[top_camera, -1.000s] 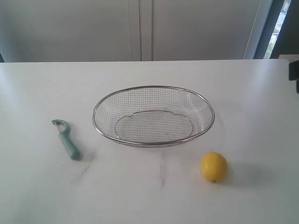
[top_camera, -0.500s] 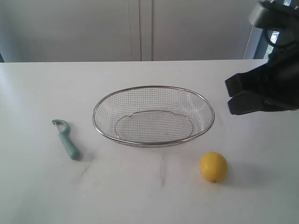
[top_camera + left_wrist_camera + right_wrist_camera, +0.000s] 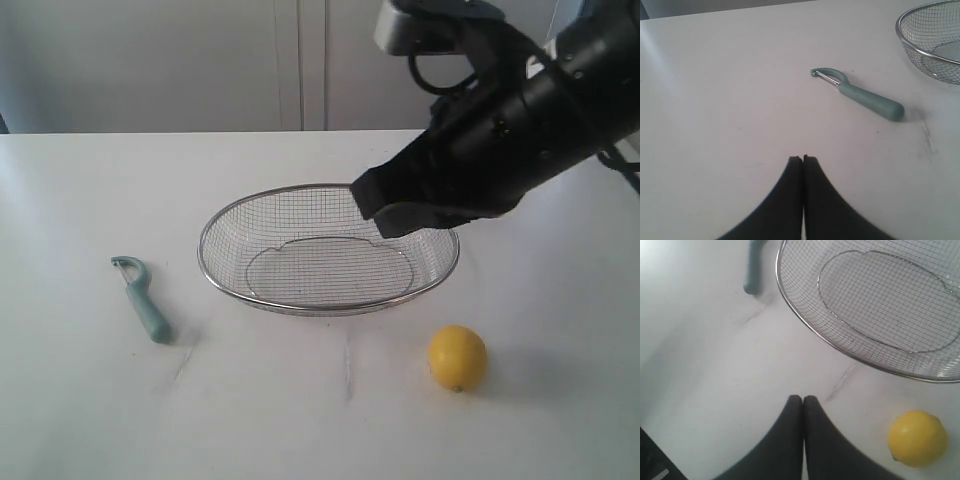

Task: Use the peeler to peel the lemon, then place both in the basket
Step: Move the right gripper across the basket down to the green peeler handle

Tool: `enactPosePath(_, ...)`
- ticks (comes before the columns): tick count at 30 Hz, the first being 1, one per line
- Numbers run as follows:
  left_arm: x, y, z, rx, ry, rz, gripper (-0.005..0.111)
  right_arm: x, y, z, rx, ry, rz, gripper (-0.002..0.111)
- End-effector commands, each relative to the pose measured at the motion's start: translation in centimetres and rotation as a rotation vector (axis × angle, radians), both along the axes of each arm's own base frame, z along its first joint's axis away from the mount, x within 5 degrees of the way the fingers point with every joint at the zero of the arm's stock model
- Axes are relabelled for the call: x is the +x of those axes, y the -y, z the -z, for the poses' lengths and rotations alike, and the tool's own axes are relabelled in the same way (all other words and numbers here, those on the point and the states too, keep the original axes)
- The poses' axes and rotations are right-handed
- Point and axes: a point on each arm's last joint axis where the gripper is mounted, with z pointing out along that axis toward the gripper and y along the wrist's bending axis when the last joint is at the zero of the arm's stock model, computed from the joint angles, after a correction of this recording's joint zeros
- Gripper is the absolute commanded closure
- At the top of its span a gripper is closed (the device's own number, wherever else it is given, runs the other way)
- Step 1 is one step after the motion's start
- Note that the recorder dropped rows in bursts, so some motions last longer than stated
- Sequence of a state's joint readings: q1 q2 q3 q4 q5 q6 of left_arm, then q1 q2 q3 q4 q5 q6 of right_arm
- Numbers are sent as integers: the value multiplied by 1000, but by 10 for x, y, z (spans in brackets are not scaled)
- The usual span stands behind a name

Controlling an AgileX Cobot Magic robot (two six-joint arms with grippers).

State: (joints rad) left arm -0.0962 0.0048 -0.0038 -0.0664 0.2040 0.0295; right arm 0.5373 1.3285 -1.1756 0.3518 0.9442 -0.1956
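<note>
White tabletop (image 3: 560, 300) in front of a plain pale grey panelled wall. At far left, caught by its own wrist camera only: left gripper (image 3: 803, 159), black fingers pressed flat together with nothing between them, poised over bare table well short of the peeler (image 3: 142, 300). Lying flat on the table, left of the basket (image 3: 204, 262) and clear of it: that peeler, teal handle pointing toward the front, curved head and blade toward the back. In the middle, resting on the table: the wide oval wire-mesh basket, thick metal rim facing up. Reaching in from the upper right on a bulky black arm: right gripper (image 3: 372, 212), fingers likewise closed tight on nothing, hanging high over the bare table in front of the basket, apparently clear of the rim rather than touching it, though hard to judge from this angle. Farthest right and toward the front: the lemon (image 3: 458, 357), sitting on the table just off the basket's front right rim, not touching it, small nub turned down and forward, untouched by either gripper.
</note>
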Motion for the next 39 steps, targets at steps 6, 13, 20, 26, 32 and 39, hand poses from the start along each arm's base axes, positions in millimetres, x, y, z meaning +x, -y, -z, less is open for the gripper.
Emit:
enactPosePath(6,0,1,1,-17,0,6,107,3,-44,4,-110,39,-65,108)
enactPosePath(13,0,1,1,-17,0,6,107,4,-85,8,-204,72,-124,108)
enactPosePath(20,0,1,1,-17,0,6,107,2,-131,13,-290,104,-205,108)
enactPosePath(26,0,1,1,-17,0,6,107,2,-166,26,-331,98,-224,108)
enactPosePath(32,0,1,1,-17,0,6,107,3,-173,44,-381,58,-239,108)
enactPosePath(39,0,1,1,-17,0,6,107,3,-173,44,-377,59,-239,108)
